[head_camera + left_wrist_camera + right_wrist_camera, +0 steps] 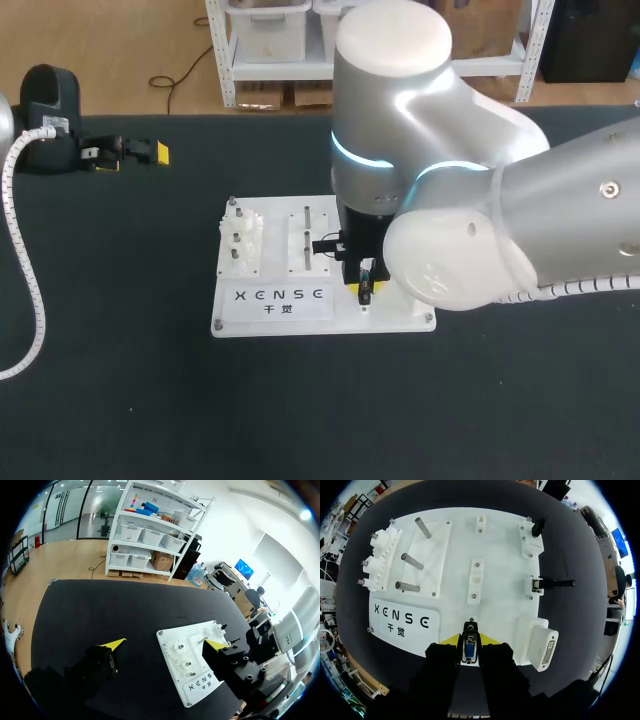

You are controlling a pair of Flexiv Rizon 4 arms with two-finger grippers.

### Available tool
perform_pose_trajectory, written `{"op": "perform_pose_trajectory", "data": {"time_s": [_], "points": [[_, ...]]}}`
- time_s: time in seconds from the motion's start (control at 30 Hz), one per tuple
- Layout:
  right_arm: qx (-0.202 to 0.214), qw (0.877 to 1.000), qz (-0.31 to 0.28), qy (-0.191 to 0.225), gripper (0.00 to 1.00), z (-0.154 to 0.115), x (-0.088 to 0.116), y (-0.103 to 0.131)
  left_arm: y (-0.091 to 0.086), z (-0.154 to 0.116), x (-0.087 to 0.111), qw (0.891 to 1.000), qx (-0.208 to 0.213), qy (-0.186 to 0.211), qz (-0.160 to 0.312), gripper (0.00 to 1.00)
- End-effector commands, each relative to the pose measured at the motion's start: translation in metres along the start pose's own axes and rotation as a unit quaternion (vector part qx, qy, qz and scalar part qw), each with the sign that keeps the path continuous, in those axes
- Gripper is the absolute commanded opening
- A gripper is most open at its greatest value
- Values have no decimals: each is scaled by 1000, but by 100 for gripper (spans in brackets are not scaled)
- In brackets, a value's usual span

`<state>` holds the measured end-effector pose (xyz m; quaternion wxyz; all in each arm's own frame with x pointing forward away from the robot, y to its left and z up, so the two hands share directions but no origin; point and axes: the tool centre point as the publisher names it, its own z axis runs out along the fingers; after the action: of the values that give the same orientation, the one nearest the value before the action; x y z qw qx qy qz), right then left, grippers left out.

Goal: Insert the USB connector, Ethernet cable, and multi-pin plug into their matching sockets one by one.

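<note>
A black surface (120, 400) carries a white board (340, 322). At the board's near edge the right tool (469, 641) grips the multi-pin plug (469, 651) between both fingers, just beside the white multi-pin socket (543, 649). Farther off, the left tool (130, 152) hangs open, well apart from the board.

The board (400, 318) lies in the middle of the table (120, 380), with the gears (243, 240) on its left part, the pegs (307, 238) just right of them and the sockets (534, 585) along its right side. The right gripper (364, 285) stands over the board's near right part, fingers closed on the plug (469, 650), with the multi-pin socket (543, 647) just beside it at the near right corner. The left gripper (140, 152) is at the table's far left, well apart from the board, fingers spread.
</note>
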<state>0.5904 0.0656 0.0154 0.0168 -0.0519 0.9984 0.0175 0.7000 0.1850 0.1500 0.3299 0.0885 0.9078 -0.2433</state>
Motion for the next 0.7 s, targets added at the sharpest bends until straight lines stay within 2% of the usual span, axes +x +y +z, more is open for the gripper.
{"op": "perform_pose_trajectory", "data": {"time_s": [0.03, 0.5, 0.7], "points": [[0, 1000, -3, -3, 0, -6, 1, 1, 0, 0, 0, 1000, 0, 0, 0, 100], [-3, 1000, -6, -17, 0, -19, 2, -1, 0, 0, 0, 1000, 0, 0, 0, 100], [-3, 1000, -5, -21, 0, -34, 2, -6, 0, 0, 0, 1000, 0, 0, 0, 100]]}}
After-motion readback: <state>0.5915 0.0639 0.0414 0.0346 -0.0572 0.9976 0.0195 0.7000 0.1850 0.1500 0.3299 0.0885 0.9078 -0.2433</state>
